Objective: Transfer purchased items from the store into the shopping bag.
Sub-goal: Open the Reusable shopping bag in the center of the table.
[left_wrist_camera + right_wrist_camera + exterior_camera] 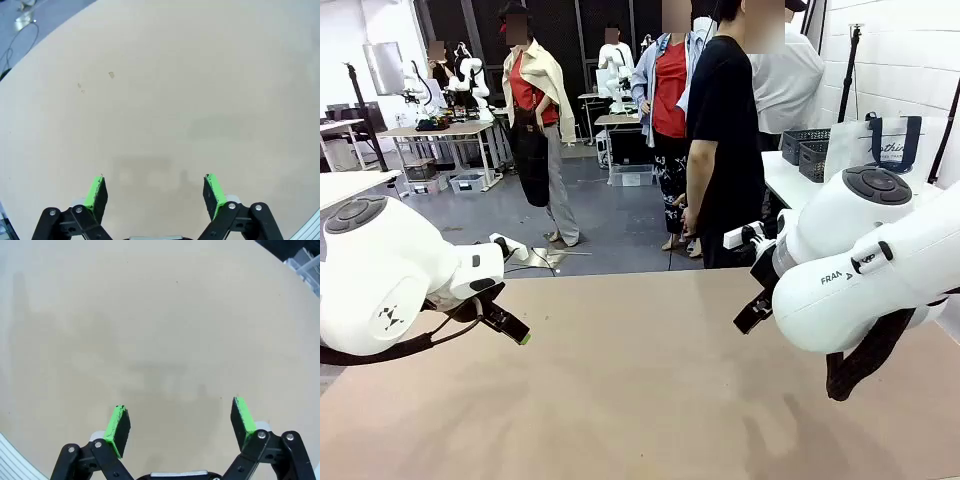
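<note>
The shopping bag (876,146), translucent white with navy strap handles, stands on a white side table at the far right, behind my right arm. The purchased items are out of view. My left gripper (155,178) hangs open above the brown tabletop (165,90), with nothing between its green pads. Open too is my right gripper (179,405), held over the same tabletop (150,315) with a wide gap between its fingers. In the front view, the left gripper (510,324) sits low at the left and the right arm (860,260) bulks at the right.
A person in a black T-shirt (723,150) stands at the table's far edge. Dark mesh baskets (807,152) sit on the white side table next to the bag. Other people and tables stand farther back.
</note>
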Tool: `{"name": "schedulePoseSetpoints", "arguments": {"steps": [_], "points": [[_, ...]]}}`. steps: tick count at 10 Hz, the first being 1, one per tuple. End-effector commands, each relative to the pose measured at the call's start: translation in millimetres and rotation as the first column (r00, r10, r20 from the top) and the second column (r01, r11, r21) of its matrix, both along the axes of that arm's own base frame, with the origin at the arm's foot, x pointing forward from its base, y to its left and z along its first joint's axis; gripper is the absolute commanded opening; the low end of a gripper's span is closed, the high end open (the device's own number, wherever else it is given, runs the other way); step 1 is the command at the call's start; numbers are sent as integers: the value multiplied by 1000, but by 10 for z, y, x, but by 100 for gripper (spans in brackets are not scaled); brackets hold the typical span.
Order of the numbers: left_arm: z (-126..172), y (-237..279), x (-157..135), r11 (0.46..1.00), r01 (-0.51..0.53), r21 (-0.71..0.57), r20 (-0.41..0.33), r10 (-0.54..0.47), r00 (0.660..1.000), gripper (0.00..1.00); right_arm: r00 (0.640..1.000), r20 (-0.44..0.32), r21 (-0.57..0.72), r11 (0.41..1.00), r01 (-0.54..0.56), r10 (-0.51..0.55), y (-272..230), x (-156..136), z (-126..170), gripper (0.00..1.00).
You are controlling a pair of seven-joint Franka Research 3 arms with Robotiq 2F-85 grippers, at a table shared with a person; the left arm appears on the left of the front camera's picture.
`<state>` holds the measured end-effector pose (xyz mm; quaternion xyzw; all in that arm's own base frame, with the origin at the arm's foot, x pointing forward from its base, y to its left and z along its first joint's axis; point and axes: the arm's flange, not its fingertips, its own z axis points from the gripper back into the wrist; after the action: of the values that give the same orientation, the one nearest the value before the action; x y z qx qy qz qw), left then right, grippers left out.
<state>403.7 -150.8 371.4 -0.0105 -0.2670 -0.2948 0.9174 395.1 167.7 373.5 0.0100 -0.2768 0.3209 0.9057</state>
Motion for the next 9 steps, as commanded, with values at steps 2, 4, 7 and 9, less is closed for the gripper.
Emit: {"name": "schedulePoseSetpoints", "arguments": {"steps": [2, 4, 7, 9], "points": [[0, 0, -1, 1000, 0, 0, 0, 0, 1000, 100, 1000, 0, 0, 1000, 0, 0, 0, 0, 0, 100], [0, 0, -1, 1000, 0, 0, 0, 0, 1000, 100, 1000, 0, 0, 1000, 0, 0, 0, 0, 0, 100], [0, 0, -1, 1000, 0, 0, 0, 0, 1000, 100, 1000, 0, 0, 1000, 0, 0, 0, 0, 0, 100], [0, 0, -1, 1000, 0, 0, 0, 0, 1000, 100, 1000, 0, 0, 1000, 0, 0, 0, 0, 0, 100]]}}
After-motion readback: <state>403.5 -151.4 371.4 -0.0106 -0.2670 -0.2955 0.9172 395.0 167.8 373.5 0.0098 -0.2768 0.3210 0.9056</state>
